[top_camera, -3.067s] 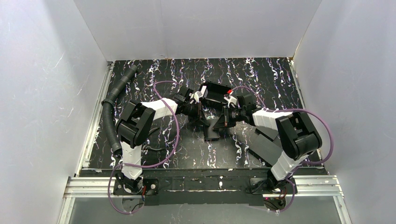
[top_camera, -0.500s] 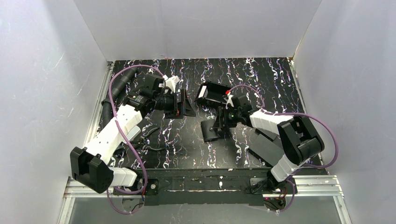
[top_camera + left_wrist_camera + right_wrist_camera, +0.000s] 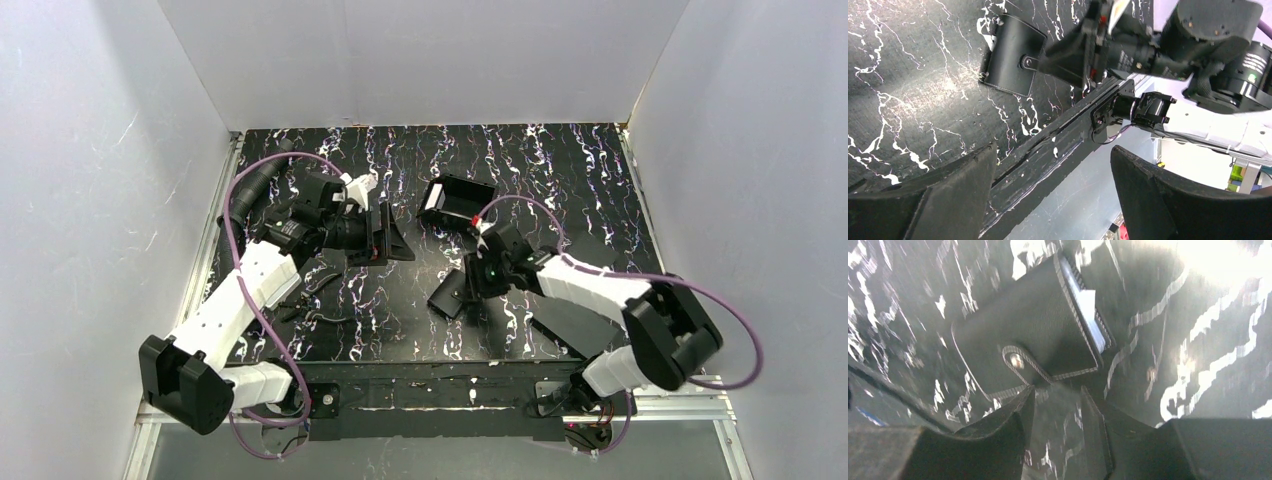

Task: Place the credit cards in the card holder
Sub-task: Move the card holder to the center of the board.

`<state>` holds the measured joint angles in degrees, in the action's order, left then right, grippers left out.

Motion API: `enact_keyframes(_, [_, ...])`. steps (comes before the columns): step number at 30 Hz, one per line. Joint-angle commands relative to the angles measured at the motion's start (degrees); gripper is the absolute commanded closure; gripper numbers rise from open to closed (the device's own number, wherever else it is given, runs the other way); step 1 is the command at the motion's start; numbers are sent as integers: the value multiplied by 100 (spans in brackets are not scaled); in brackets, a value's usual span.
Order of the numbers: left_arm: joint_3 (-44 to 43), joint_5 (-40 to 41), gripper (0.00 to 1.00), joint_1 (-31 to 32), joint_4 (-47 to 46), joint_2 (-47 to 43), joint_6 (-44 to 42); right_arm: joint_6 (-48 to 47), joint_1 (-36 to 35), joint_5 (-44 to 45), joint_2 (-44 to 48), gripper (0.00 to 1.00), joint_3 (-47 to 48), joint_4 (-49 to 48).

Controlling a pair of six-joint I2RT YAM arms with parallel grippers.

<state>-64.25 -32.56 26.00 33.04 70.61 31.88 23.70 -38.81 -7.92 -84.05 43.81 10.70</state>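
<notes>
While left gripper (image 3: 1053, 150) hangs released, right gripper (image 3: 1058, 392) sits part-open beside card holder (image 3: 1018, 335). Best to pinch the flap squarely.

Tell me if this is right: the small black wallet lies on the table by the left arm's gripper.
Wrong arm: the small black wallet lies on the table by the right gripper, as the top view shows.
</notes>
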Motion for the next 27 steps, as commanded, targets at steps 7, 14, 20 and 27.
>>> enact_keyframes(7, [541,-360,19,49,-688,45,232,493,-206,760,1485,36,190,2664])
enact_keyframes(14, [334,-116,23,536,-1959,1897,148,1472,242,-471,1564,20,-421,1026])
enact_keyframes(20, [-733,655,52,677,-1752,3826,19,2062,1278,-1430,919,44,-1049,-375])
enact_keyframes(27, [-84,227,60,1461,-2438,4193,895,1785,1378,-1211,794,48,-870,47])
